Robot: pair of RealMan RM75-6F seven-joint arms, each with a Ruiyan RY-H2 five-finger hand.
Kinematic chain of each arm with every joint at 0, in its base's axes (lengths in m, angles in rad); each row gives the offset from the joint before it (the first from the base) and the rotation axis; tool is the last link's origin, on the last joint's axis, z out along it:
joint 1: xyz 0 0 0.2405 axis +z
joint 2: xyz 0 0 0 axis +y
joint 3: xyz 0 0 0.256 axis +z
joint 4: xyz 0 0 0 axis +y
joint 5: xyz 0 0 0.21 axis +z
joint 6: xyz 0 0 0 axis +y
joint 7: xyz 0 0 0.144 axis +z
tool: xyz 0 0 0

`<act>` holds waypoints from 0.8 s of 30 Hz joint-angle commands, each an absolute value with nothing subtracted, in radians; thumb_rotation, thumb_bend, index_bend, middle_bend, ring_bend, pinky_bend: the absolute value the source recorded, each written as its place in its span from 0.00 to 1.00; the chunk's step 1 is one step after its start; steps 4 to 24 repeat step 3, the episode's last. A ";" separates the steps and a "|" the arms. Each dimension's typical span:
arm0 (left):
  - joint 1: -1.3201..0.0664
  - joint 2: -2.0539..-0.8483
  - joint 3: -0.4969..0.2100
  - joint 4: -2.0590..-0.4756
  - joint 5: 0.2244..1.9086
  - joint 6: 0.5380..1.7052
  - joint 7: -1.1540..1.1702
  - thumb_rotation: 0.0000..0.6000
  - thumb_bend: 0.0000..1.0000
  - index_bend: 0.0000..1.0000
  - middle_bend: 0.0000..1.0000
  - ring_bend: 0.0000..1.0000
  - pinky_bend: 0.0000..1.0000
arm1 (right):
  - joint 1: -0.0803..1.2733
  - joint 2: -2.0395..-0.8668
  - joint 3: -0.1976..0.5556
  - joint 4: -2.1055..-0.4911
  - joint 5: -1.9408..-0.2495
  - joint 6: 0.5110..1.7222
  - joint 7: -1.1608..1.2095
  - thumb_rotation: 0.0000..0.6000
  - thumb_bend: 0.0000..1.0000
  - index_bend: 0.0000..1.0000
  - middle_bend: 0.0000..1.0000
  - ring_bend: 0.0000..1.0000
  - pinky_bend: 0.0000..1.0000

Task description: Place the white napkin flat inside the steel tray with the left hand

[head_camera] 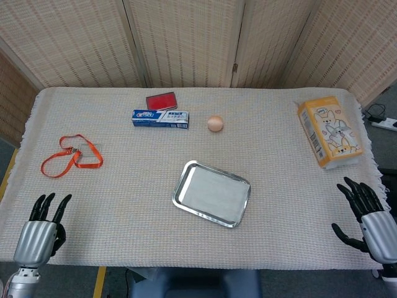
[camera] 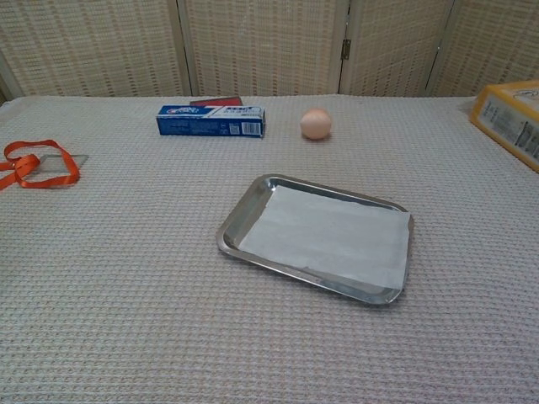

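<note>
The white napkin (head_camera: pixel 214 194) (camera: pixel 328 237) lies flat inside the steel tray (head_camera: pixel 180 186) (camera: pixel 232 231) at the middle of the table. My left hand (head_camera: pixel 38 230) is at the table's near left corner, far from the tray, fingers apart and holding nothing. My right hand (head_camera: pixel 369 225) is at the near right corner, fingers spread and empty. Neither hand shows in the chest view.
An orange ribbon (head_camera: pixel 69 156) (camera: pixel 34 167) lies at the left. A blue toothpaste box (head_camera: pixel 160 118) (camera: pixel 210 120), a red flat item (head_camera: pixel 161 100) and an egg (head_camera: pixel 214 123) (camera: pixel 316 123) sit behind the tray. A yellow tissue pack (head_camera: pixel 329 130) (camera: pixel 509 118) is at the far right.
</note>
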State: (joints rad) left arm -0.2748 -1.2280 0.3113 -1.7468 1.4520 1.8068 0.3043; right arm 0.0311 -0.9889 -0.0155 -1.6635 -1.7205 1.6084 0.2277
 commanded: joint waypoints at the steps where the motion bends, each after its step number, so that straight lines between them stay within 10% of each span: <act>1: -0.234 -1.169 0.272 -1.714 1.438 1.787 0.202 1.00 0.22 0.04 0.11 0.00 0.01 | 0.035 -1.005 -0.013 -1.671 -1.712 1.596 0.196 1.00 0.38 0.00 0.00 0.00 0.00; 24: -0.225 -1.159 0.257 -1.708 1.437 1.780 0.195 1.00 0.22 0.03 0.11 0.00 0.01 | 0.037 -1.010 -0.012 -1.672 -1.710 1.592 0.185 1.00 0.38 0.00 0.00 0.00 0.00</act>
